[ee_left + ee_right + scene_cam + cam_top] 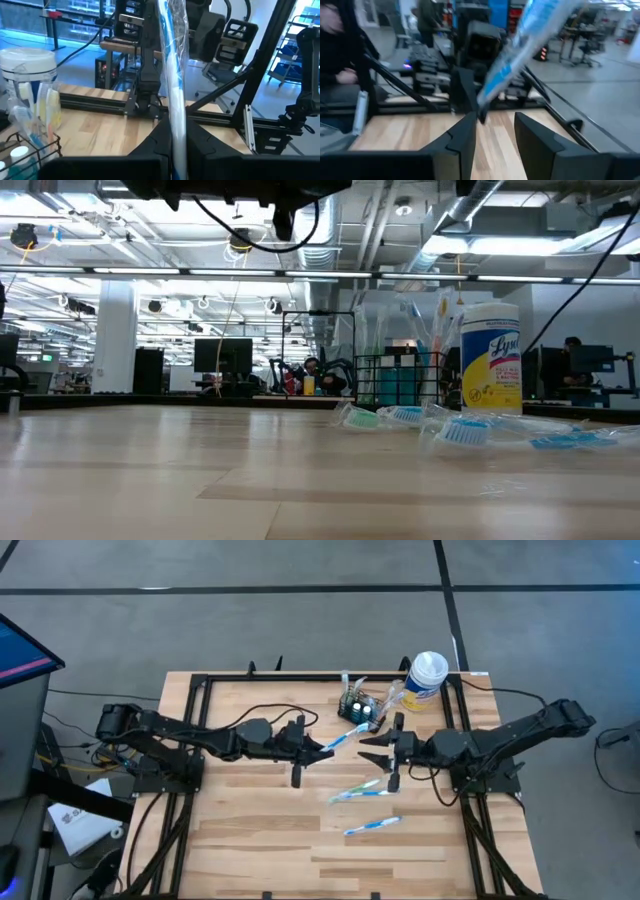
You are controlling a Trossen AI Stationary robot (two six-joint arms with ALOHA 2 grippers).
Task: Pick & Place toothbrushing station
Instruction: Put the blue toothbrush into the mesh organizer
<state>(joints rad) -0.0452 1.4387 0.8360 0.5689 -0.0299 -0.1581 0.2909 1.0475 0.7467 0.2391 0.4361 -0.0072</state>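
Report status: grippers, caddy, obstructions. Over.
Left gripper shut on wrapped toothbrush. Right gripper open near caddy. Caddy ungripped, canister adjacent. Loose toothbrushes on table.

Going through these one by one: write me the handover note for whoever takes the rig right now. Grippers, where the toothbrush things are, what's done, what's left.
Left gripper: shut on a wrapped toothbrush, held above the table just short of the black mesh caddy.
Right gripper: part open and empty.
Caddy: far side of the table, beside the wipes canister, with some brushes already standing in it.
Left: the held brush, plus three wrapped toothbrushes lying on the table, near the right arm.
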